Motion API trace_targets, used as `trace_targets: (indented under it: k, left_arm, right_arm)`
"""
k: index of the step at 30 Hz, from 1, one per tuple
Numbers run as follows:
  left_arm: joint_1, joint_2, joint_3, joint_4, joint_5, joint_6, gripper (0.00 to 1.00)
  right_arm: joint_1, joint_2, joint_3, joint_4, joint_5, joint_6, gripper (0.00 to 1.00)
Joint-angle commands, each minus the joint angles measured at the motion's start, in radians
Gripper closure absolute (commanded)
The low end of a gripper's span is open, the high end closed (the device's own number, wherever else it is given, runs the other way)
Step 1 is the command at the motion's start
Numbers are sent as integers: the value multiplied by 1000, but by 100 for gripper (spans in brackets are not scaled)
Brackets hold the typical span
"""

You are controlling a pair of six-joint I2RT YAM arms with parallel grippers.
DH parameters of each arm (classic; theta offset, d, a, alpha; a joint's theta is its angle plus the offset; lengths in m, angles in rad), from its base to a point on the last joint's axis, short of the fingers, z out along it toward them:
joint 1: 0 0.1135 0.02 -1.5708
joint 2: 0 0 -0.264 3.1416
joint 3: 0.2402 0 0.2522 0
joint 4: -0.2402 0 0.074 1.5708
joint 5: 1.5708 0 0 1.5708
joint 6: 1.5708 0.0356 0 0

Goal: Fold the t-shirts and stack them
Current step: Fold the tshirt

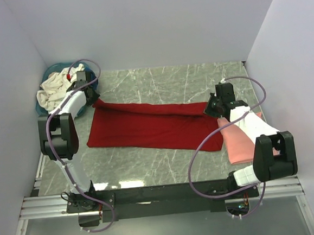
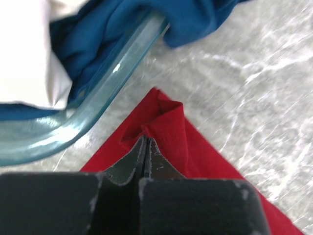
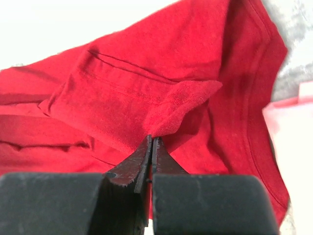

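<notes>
Resting on green marble desk (image 1: pixel 159 79), white walls (image 1: pixel 139 26) around: red t-shirt (image 1: pixel 147 126), pinched by my left gripper (image 2: pixel 146 146) and right gripper (image 3: pixel 150 143). Far-left teal basket (image 2: pixel 112 78) holds white t-shirt (image 1: pixel 50 86), blue t-shirt (image 2: pixel 98 39).

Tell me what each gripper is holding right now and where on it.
Both hold the red t-shirt. The left gripper pinches its corner beside the basket; the right gripper pinches a raised fold at the opposite end.

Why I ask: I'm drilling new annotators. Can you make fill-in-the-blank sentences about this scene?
The left hand and the right hand are both shut on the ____ t-shirt.
The pink t-shirt lies on the table's ____ side.
The white t-shirt and dark blue t-shirt sit in the teal ____.
Missing words: red; right; basket.
</notes>
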Motion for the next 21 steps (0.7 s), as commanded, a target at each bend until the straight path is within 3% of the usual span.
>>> trace_targets:
  k: [1,21]
  left_arm:
    - [5,-83,-38,25,9,-38,100]
    - [8,-189,-254,59,0,-141,100]
  right_arm:
    - [0,-59,-28,29,38,-2,100]
    - [0,-139,-159,59,-11,-8,100]
